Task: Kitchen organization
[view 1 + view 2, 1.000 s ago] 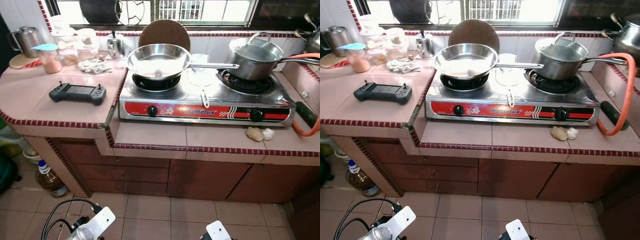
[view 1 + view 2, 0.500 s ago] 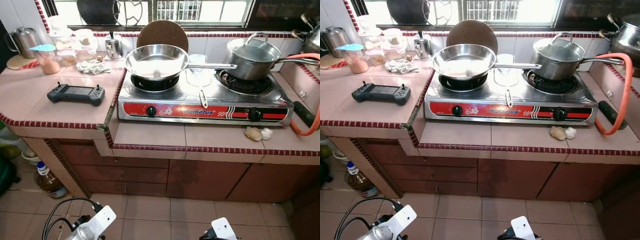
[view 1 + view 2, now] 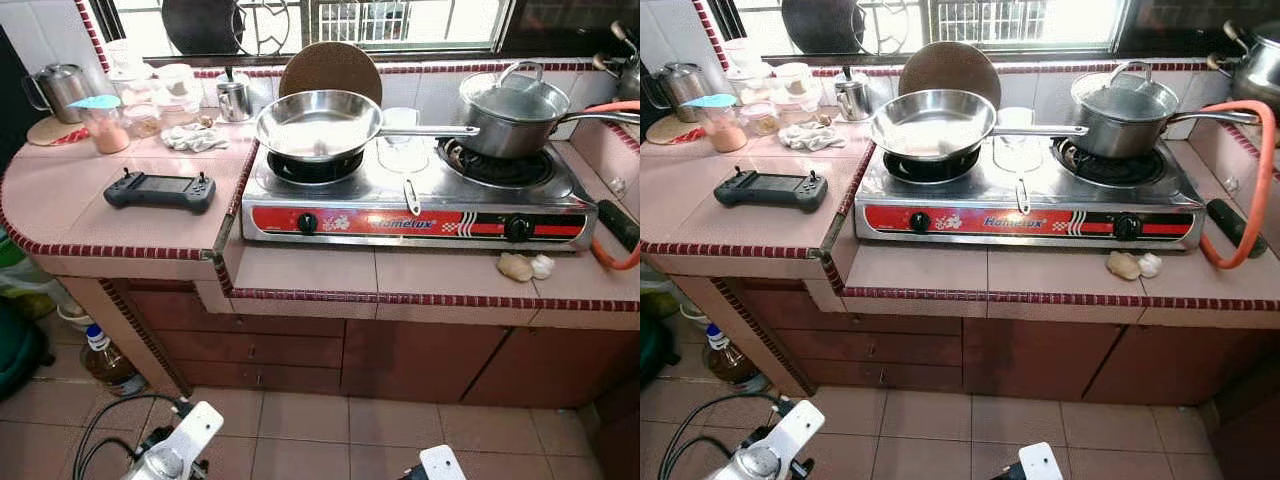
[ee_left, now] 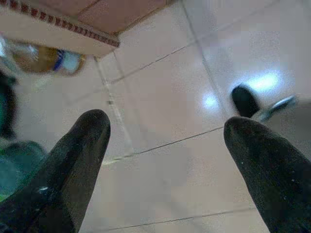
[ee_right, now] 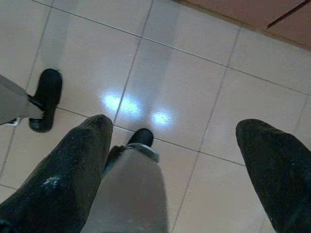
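Both jaws stand wide apart and hold nothing: the left gripper [image 4: 165,145] and the right gripper [image 5: 172,145] hang low over the floor [image 3: 300,440], well below the counter [image 3: 300,270]. On the counter sits a stove [image 3: 415,205] with a pan [image 3: 318,122] on its 9 o'clock burner and a lidded pot [image 3: 512,108] on its 3 o'clock burner; a spatula lies between them, and a round brown board [image 3: 330,68] leans on the wall at the pan's 12 o'clock. At the stove's 9 o'clock a black controller [image 3: 160,189] lies flat on the tiles, with a cloth [image 3: 195,137], jars [image 3: 105,120] and a kettle [image 3: 58,88] towards 11 o'clock. Ginger and garlic [image 3: 525,266] lie at the stove's 5 o'clock, near an orange hose [image 3: 1250,180]. A bottle [image 3: 108,363] stands on the floor under the counter's corner
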{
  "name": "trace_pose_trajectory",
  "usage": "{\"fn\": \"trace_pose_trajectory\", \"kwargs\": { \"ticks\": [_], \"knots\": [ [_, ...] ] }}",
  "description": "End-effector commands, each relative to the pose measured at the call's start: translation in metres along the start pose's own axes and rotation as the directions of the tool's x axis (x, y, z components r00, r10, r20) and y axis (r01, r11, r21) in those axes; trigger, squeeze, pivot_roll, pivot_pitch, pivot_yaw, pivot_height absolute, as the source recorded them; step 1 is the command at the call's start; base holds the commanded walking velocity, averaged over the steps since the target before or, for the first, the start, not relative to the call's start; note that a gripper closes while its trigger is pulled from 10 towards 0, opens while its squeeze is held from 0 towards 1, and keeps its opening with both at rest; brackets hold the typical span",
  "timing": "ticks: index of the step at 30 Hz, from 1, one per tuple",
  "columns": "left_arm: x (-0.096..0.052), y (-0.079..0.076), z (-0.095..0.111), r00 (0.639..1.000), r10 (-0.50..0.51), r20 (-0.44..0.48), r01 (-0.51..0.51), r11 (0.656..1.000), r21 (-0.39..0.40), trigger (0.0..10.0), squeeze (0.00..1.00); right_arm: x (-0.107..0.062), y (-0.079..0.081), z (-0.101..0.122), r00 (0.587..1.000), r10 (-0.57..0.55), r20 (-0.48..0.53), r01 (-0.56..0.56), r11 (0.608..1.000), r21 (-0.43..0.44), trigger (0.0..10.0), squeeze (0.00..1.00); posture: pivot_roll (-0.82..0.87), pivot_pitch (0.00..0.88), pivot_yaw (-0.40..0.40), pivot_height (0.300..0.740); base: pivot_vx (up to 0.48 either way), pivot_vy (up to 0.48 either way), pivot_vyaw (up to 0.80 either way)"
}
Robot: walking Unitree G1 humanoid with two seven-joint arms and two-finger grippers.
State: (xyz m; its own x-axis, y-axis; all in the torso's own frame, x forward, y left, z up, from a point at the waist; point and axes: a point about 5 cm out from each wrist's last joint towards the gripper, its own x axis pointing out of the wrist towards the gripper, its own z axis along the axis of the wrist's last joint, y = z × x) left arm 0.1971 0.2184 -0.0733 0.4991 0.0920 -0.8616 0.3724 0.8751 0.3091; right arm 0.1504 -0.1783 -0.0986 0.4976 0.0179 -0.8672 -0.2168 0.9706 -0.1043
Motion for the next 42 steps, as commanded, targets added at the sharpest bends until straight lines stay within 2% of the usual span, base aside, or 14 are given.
{"fn": "trace_pose_trajectory", "kwargs": {
  "ticks": [1,3,4,5,6,14,17,20,22,23,29,37,41,42],
  "knots": [
    [0.0,-0.002,-0.001,1.0,0.001,0.031,0.003,0.992,-0.129,10.0,0.0,0.002,-0.005,0.011,1.0,-0.001,0.03,-0.001,0.999,0.053,10.0,0.0,0.17,0.0,-0.028,0.74,0.0,0.0,0.0],
    [0.0,-0.003,-0.001,0.999,0.0,0.034,0.005,0.988,-0.154,10.0,0.0,0.002,-0.006,0.016,0.999,-0.001,0.042,-0.001,0.998,0.063,10.0,0.0,0.17,0.0,-0.036,0.74,0.0,0.0,0.0],
    [0.0,-0.004,-0.002,1.0,-0.013,0.026,0.018,0.979,-0.201,10.0,0.0,0.003,-0.006,0.021,0.999,0.005,0.051,-0.008,0.998,0.059,10.0,0.0,0.17,0.0,-0.045,0.74,0.0,0.0,0.0],
    [0.0,-0.004,-0.002,1.0,-0.013,0.026,0.018,0.979,-0.201,10.0,0.0,0.003,-0.006,0.021,0.999,0.005,0.051,-0.008,0.998,0.059,10.0,0.0,0.17,0.0,-0.045,0.74,0.0,0.0,0.0],
    [0.0,-0.007,-0.003,0.999,-0.034,0.025,0.039,0.967,-0.252,10.0,0.0,0.003,-0.005,0.025,0.998,0.012,0.059,-0.015,0.998,0.054,10.0,0.0,0.17,0.0,-0.053,0.74,0.0,0.0,0.0],
    [0.0,-0.011,-0.001,0.992,-0.116,0.047,0.124,0.957,-0.261,10.0,0.0,0.006,0.0,0.051,0.991,0.036,0.131,-0.052,0.991,0.121,10.0,0.0,0.18,0.0,-0.082,0.74,0.0,0.0,0.0],
    [0.0,-0.01,0.0,0.99,-0.128,0.053,0.137,0.966,-0.219,10.0,0.0,0.006,0.001,0.053,0.99,0.033,0.136,-0.054,0.986,0.158,10.0,0.0,0.18,0.0,-0.084,0.74,0.0,0.0,0.0],
    [-0.001,-0.008,-0.001,0.99,-0.132,0.045,0.138,0.97,-0.202,10.0,0.0,0.007,-0.001,0.056,0.989,0.015,0.146,-0.053,0.963,0.263,10.0,0.0,0.19,0.0,-0.077,0.74,0.0,0.0,0.0],
    [-0.001,-0.008,0.0,0.99,-0.136,0.041,0.141,0.974,-0.176,10.0,0.0,0.007,-0.001,0.055,0.99,0.007,0.142,-0.047,0.957,0.285,10.0,0.0,0.19,0.0,-0.075,0.74,0.0,0.0,0.0],
    [-0.001,-0.006,0.0,0.989,-0.145,0.027,0.147,0.982,-0.118,10.0,0.0,0.006,-0.003,0.05,0.991,-0.006,0.131,-0.035,0.951,0.306,10.0,0.0,0.19,0.0,-0.069,0.74,0.0,0.0,0.0],
    [-0.001,-0.002,0.003,0.988,-0.15,0.033,0.151,0.988,-0.017,10.0,0.0,0.005,-0.003,0.038,0.995,-0.021,0.101,-0.014,0.945,0.328,10.0,0.0,0.18,0.0,-0.04,0.74,0.0,0.0,0.0],
    [-0.001,0.0,0.006,0.987,-0.153,0.046,0.151,0.988,0.033,10.0,0.0,0.005,-0.004,0.034,0.993,-0.058,0.101,0.012,0.911,0.412,10.0,0.0,0.15,0.0,-0.018,0.74,0.0,0.0,0.0],
    [-0.001,0.001,0.011,0.987,-0.15,0.055,0.143,0.984,0.111,10.0,0.0,0.004,-0.01,0.033,0.99,-0.09,0.105,0.036,0.899,0.436,10.0,0.0,0.11,0.0,0.037,0.74,0.0,0.0,0.0],
    [-0.001,0.003,0.013,0.988,-0.137,0.073,0.128,0.984,0.121,10.0,0.0,0.004,-0.012,0.033,0.988,-0.108,0.107,0.047,0.885,0.463,10.0,0.0,0.1,0.0,0.046,0.74,0.0,0.0,0.0]
  ]
}}
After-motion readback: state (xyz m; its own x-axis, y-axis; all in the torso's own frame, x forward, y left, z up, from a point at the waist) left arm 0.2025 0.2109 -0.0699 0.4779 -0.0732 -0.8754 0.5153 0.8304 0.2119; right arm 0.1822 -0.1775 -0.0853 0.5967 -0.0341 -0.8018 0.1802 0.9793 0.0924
